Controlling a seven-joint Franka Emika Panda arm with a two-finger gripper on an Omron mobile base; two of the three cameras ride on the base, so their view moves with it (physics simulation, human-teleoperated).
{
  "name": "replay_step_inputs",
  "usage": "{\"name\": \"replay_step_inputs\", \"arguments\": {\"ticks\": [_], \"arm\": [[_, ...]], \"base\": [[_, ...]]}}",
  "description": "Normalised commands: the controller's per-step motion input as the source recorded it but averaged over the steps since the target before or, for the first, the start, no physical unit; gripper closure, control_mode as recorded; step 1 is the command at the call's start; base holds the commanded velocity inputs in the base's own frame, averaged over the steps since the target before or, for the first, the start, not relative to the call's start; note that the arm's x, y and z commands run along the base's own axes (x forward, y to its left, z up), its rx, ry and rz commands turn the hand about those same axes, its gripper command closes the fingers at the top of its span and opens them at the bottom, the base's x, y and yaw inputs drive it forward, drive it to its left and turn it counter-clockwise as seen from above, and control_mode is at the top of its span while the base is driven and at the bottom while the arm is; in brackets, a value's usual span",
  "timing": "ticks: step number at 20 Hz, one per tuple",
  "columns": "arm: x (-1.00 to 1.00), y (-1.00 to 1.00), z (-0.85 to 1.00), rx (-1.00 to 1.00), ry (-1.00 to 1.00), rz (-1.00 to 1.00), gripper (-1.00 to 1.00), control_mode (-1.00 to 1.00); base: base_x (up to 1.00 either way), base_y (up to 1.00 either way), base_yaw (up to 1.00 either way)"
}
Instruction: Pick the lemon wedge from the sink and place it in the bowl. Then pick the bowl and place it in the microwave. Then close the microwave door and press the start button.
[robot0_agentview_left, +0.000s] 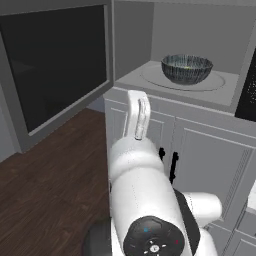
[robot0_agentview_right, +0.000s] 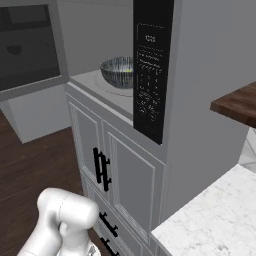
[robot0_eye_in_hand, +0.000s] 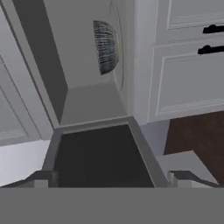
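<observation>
Bowl (robot0_agentview_left: 187, 68) sits centred on the turntable plate (robot0_agentview_left: 220, 82) inside the microwave (robot0_agentview_left: 145, 30), released; gripper (robot0_eye_in_hand: 109, 181) spread wide, holding nothing, faces the swung-open microwave door (robot0_agentview_left: 55, 65), evidently to close it.

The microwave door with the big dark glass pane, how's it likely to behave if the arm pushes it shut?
The grey-framed microwave door with dark glass looks rigid, so it should probably swing as one piece on its hinged side. It stands wide open, so expect a long sweep. The flat glass likely offers little grip, so a finger may slide; the open gripper would fare better pushing the frame.
</observation>
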Motion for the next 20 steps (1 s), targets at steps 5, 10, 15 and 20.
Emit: {"name": "replay_step_inputs", "arguments": {"ticks": [5,10,15,20], "arm": [[0.01,1.00,-0.56,-0.06,-0.11,-0.07,-1.00,-1.00],[0.26,0.96,-0.61,-0.06,-0.11,-0.10,-1.00,-1.00],[0.34,0.97,-0.62,-0.05,-0.05,-0.11,-1.00,-1.00],[0.25,0.83,-0.48,0.00,0.00,-0.07,-1.00,-1.00]], "base": [[0.00,0.00,0.00],[0.00,0.00,0.00],[0.00,0.00,0.00],[0.00,0.00,0.00]]}}
